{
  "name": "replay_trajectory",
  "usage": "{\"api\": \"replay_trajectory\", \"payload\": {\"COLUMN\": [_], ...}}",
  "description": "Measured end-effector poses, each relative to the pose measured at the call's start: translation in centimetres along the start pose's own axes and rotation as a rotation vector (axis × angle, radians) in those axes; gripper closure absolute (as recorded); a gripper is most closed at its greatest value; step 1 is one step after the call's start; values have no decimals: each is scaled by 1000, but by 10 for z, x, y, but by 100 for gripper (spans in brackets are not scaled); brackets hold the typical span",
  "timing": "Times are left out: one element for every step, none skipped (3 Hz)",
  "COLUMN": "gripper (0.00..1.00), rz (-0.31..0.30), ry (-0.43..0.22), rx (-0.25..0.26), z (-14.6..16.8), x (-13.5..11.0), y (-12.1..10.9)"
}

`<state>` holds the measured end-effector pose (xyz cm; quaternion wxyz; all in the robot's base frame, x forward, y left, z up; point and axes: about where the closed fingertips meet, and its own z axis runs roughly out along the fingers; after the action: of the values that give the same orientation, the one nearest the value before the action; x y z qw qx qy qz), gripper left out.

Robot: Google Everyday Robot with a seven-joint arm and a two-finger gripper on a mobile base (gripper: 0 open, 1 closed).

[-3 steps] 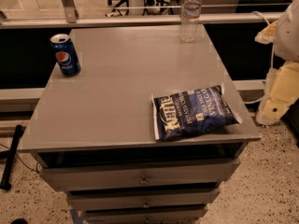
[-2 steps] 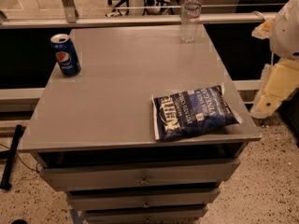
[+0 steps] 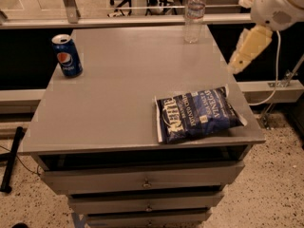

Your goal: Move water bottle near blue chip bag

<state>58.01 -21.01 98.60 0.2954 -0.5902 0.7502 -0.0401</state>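
My gripper (image 3: pixel 237 63) has advanced left toward the water bottle (image 3: pixel 194 13), which stands ungrasped at the far edge, well apart from the near-right blue chip bag (image 3: pixel 197 113); whether the gripper is open or closed I cannot tell.

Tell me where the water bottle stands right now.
In the camera view the water bottle stands upright at the table's far right corner, well behind the blue chip bag; the tool hangs off the table's right edge, apart from it.
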Motion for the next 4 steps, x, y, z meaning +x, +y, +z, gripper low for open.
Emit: {"api": "replay_trajectory", "payload": {"gripper": [0, 0, 0, 0], "rz": [62, 61, 123, 298], "ry": [-112, -110, -166, -286], "rx": [67, 64, 83, 99], "z": [32, 33, 43, 87], "x": [-10, -10, -9, 1], "y": [-69, -68, -72, -77]}}
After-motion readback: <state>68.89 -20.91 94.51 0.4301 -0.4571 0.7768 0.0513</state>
